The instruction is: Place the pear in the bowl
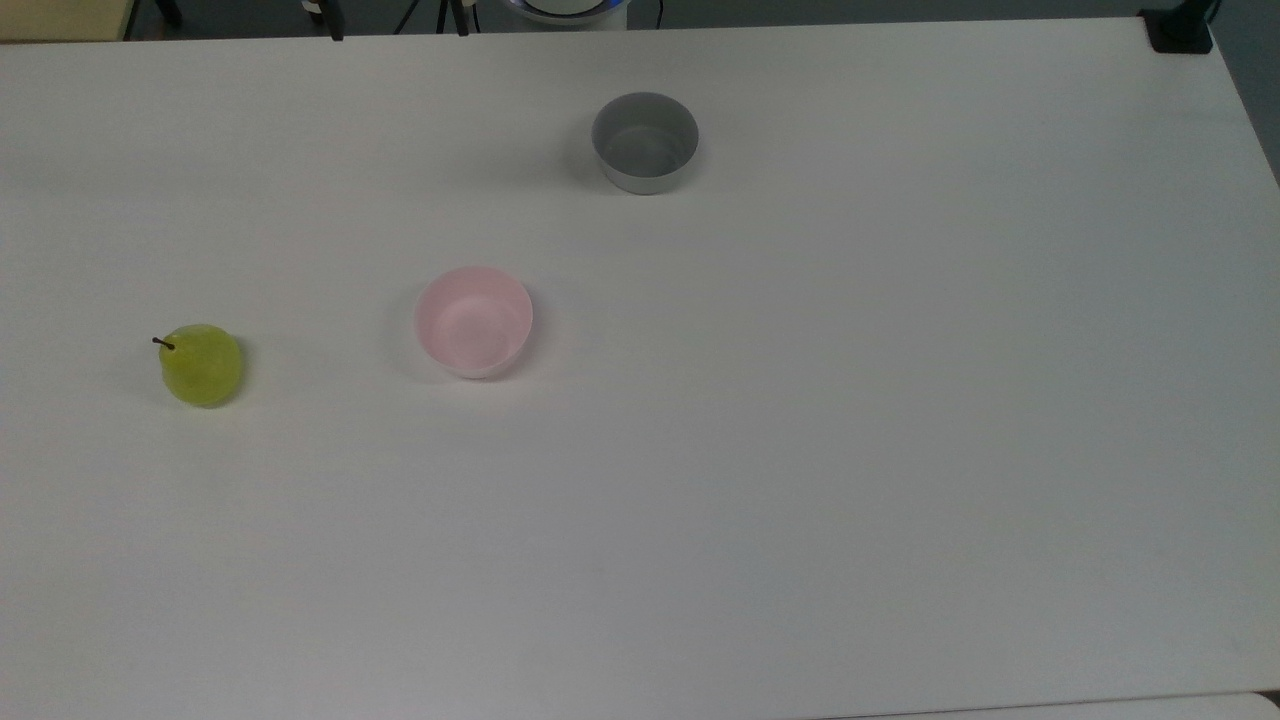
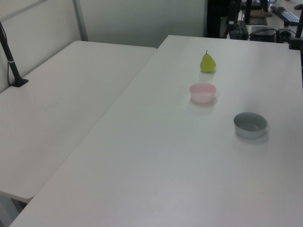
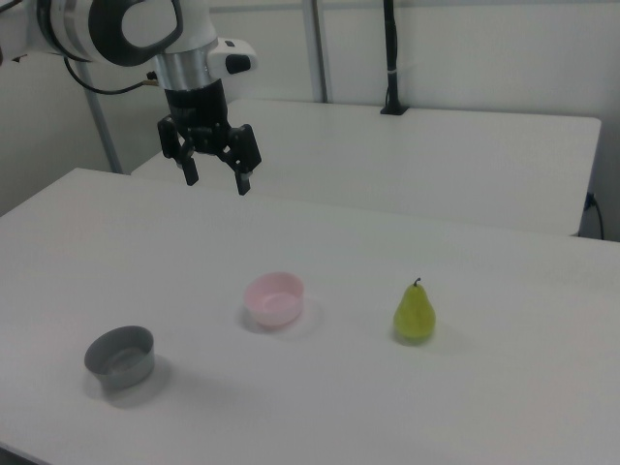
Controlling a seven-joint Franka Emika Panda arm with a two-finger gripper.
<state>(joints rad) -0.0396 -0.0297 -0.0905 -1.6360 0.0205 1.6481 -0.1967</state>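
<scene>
The yellow-green pear point(image 1: 201, 364) point(image 2: 207, 62) point(image 3: 415, 312) stands upright on the white table, its dark stem up. The pale pink bowl point(image 1: 474, 321) point(image 2: 203, 92) point(image 3: 274, 297) sits empty a short way from it, to the pear's right in the top view. My gripper point(image 3: 216, 180) hangs high above the table in the right view, up and to the left of the pink bowl, open with nothing between its fingers.
A grey bowl point(image 1: 645, 141) point(image 2: 250, 125) point(image 3: 121, 356) stands empty beyond the pink one. A second white table point(image 2: 57, 104) adjoins on the left view's left, with a black post point(image 2: 12, 61) on it. A black clamp point(image 1: 1180, 30) sits at the top view's upper right corner.
</scene>
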